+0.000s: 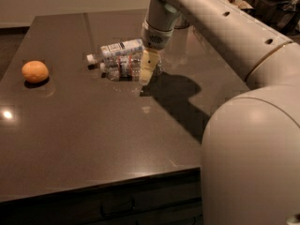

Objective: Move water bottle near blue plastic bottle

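Camera view: open claw point(148, 65) hovers at the likely light, slippery, crushable water bottle point(123, 68) near its base, beside the blue bottle point(119, 48) on the desk point(93, 135).

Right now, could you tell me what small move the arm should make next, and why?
Probably leave the water bottle lying where it is and draw the gripper at its base end upward: it already lies alongside the blue plastic bottle, seemingly touching.
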Robot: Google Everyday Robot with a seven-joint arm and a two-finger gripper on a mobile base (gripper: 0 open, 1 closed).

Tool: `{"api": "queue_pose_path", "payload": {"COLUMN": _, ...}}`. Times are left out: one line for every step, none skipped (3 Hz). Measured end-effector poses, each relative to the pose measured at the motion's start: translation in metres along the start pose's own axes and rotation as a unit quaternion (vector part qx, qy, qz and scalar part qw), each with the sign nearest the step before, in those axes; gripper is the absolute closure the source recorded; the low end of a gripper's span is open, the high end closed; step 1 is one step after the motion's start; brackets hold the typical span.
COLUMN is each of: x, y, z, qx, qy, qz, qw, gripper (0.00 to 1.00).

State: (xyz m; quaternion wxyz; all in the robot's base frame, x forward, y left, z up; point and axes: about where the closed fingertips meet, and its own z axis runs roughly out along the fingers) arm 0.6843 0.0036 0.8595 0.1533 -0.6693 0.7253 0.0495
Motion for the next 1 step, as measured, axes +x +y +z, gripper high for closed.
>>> {"api": "queue_pose_path", "payload": {"x": 0.0000, "y": 0.0000, "z": 0.0001, "qx": 0.000, "qy": 0.000, "qz": 0.000, "qw": 1.0000, "gripper": 0.00}}
